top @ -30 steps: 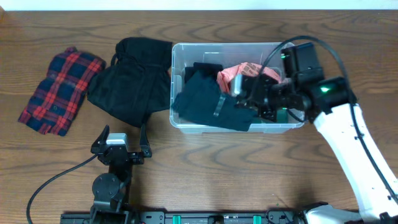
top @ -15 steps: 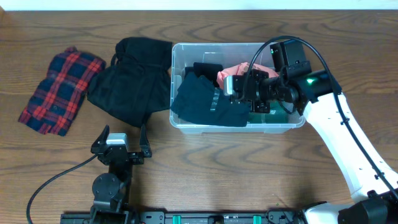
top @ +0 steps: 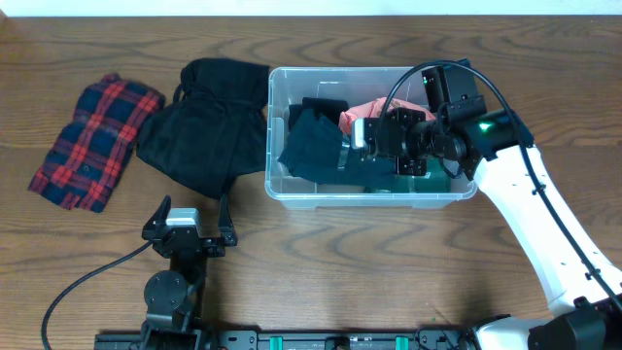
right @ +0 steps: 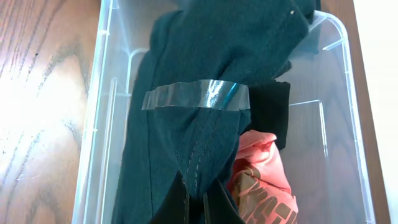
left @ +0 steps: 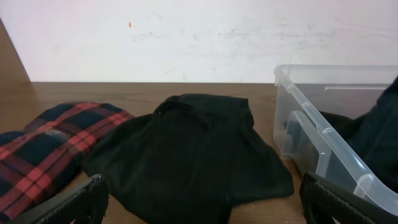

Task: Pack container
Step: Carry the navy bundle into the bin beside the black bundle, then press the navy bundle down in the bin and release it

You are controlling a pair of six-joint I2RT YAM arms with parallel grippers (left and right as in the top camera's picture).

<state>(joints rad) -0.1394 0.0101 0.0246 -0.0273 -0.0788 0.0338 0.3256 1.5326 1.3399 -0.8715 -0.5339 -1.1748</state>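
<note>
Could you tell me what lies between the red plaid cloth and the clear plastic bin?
A crumpled black garment lies there on the table, beside the clear plastic bin; the overhead view shows it best.

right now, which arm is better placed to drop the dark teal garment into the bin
Right. The right arm reaches over the container, its jaws pinching the dark teal garment that hangs inside it. The left arm sits outside it, jaws open and empty.

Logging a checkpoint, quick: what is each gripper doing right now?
Left gripper: open, holding nothing.
Right gripper: shut on the dark garment, inside the container.
</note>
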